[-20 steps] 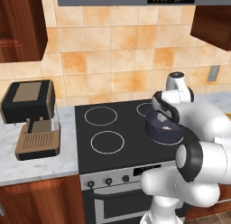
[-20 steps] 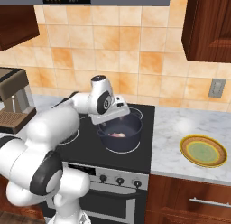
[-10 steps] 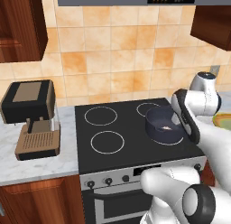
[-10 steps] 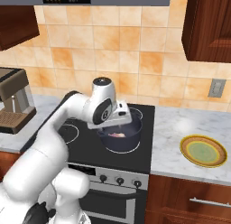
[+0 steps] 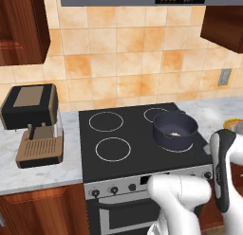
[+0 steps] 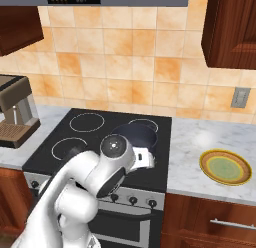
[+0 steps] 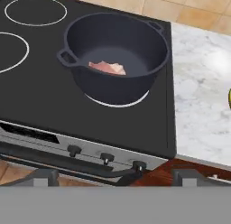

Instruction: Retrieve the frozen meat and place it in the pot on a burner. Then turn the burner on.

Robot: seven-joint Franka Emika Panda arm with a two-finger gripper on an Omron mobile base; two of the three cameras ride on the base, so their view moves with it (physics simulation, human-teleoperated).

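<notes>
The dark blue-grey pot (image 7: 115,56) stands on the stove's front right burner (image 7: 118,102), also seen in the left base view as the pot (image 5: 174,129) and in the right base view as the pot (image 6: 140,133), half hidden behind my arm. The frozen meat (image 7: 107,67), a small pinkish lump, lies on the pot's floor, and shows as the meat (image 5: 175,133). My gripper (image 7: 116,178) hangs open and empty in front of the stove's front edge, well back from the pot, with its fingertips (image 7: 43,177) wide apart.
A row of stove knobs (image 7: 106,158) runs along the front panel below the pot, with the knobs (image 6: 132,199) under my arm. A yellow-green plate (image 6: 225,167) lies on the marble counter to the right. A coffee machine (image 5: 31,125) stands left of the stove.
My arm has drawn back from over the pot toward the stove's front edge and dropped lower. The meat stays in the pot. The gripper stays open.
</notes>
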